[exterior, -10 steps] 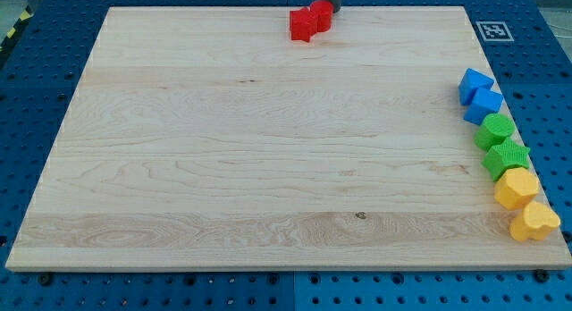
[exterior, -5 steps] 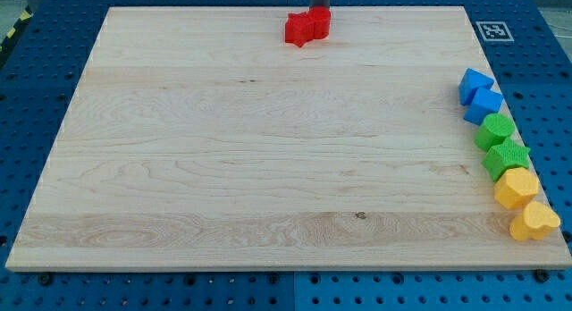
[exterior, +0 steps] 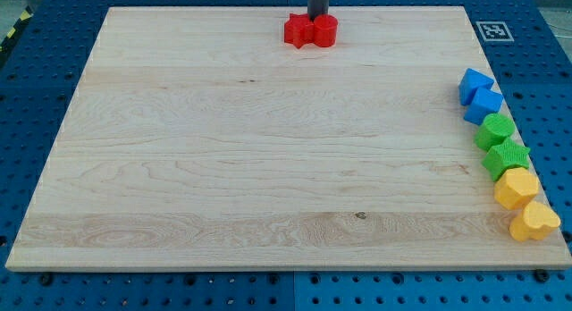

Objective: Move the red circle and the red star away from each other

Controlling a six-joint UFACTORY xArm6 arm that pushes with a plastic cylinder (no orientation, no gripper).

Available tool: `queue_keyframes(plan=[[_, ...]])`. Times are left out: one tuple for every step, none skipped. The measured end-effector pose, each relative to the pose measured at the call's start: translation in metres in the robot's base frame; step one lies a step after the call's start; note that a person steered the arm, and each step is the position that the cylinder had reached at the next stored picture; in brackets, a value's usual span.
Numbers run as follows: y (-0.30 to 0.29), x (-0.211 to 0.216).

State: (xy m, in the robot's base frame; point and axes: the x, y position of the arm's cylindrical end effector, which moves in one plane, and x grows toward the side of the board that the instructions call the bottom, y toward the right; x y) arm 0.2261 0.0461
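Observation:
The red star (exterior: 298, 31) and the red circle (exterior: 325, 30) sit side by side and touching near the top edge of the wooden board (exterior: 268, 168), star on the left, circle on the right. My tip (exterior: 317, 17) is the lower end of the dark rod coming down from the view's top. It stands just behind the two red blocks, above the seam between them and close to the circle's upper left edge.
A column of blocks runs down the board's right edge: two blue blocks (exterior: 480, 95), a green circle (exterior: 494, 130), a green star (exterior: 506, 156), a yellow block (exterior: 517, 187) and a yellow heart (exterior: 534, 222). A marker tag (exterior: 492, 30) sits at the top right corner.
My tip has moved left along the top edge. The red star has shifted slightly left and down, the circle slightly right and down, and the pair now lies level, star left and circle right.

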Motion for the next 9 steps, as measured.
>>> queue_keyframes(plan=[[0.0,0.014],[0.001,0.031],[0.002,0.037],[0.003,0.044],[0.005,0.057],[-0.018,0.057],[-0.024,0.075],[-0.024,0.085],[-0.024,0.086]])
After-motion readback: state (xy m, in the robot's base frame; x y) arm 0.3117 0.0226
